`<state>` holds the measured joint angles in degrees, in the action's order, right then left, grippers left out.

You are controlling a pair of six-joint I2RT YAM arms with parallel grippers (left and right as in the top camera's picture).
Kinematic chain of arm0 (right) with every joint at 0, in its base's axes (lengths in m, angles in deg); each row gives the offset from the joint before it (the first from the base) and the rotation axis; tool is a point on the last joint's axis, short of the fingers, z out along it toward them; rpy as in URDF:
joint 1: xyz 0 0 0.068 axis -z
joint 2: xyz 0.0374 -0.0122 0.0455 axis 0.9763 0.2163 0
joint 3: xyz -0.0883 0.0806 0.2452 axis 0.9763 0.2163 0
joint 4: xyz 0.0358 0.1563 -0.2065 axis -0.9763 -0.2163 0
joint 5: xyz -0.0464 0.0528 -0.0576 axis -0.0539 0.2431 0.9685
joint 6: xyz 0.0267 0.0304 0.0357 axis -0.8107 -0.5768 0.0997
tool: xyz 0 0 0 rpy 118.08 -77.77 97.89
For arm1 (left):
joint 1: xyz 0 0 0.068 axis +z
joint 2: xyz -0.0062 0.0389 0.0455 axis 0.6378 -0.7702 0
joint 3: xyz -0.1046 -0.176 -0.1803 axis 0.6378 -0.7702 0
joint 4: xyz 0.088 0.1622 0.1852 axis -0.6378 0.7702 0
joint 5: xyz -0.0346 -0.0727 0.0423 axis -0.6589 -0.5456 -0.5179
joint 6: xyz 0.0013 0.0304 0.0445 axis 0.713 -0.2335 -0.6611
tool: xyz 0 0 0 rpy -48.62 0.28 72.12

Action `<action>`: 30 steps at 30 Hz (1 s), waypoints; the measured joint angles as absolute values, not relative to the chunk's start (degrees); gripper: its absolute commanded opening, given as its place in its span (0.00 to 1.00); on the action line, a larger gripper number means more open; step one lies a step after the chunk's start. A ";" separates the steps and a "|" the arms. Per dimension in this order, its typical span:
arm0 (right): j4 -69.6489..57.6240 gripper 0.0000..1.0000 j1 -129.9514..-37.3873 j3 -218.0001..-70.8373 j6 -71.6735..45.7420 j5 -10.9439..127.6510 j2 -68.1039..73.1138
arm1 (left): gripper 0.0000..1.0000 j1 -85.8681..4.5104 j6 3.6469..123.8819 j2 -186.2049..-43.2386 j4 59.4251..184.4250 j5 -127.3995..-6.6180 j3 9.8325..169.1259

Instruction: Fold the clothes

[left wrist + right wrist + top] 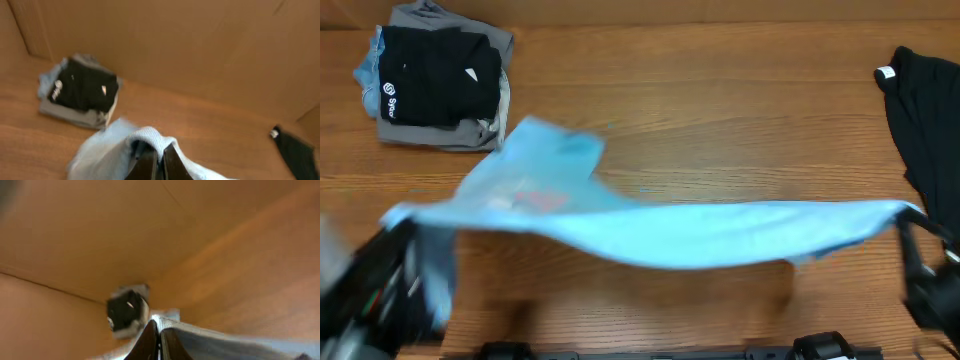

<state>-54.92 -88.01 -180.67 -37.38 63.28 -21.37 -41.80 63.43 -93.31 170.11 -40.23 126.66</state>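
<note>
We log both arms spread wide, left gripper (159, 156) and right gripper (159, 332) each pinched closed on the light blue T-shirt (700, 235) stretched between them.

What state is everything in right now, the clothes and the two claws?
Light blue T-shirt: held stretched between both grippers, mid-air.
Folded stack: folded, piled far left.
Black garment: unfolded, at right edge.
Left gripper: shut on T-shirt.
Right gripper: shut on T-shirt.
</note>
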 measured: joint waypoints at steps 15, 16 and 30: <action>-52.62 0.04 -88.01 -191.51 -37.49 75.52 -17.22 | 0.04 -41.37 65.55 -97.14 168.58 -39.80 141.02; -52.88 0.04 -88.01 -191.53 -37.69 76.94 -15.52 | 0.04 -41.37 65.63 -99.13 168.43 -40.02 140.82; -48.21 0.04 -85.63 -191.23 -38.93 90.91 18.52 | 0.04 -43.01 66.29 -145.66 155.36 -41.33 138.83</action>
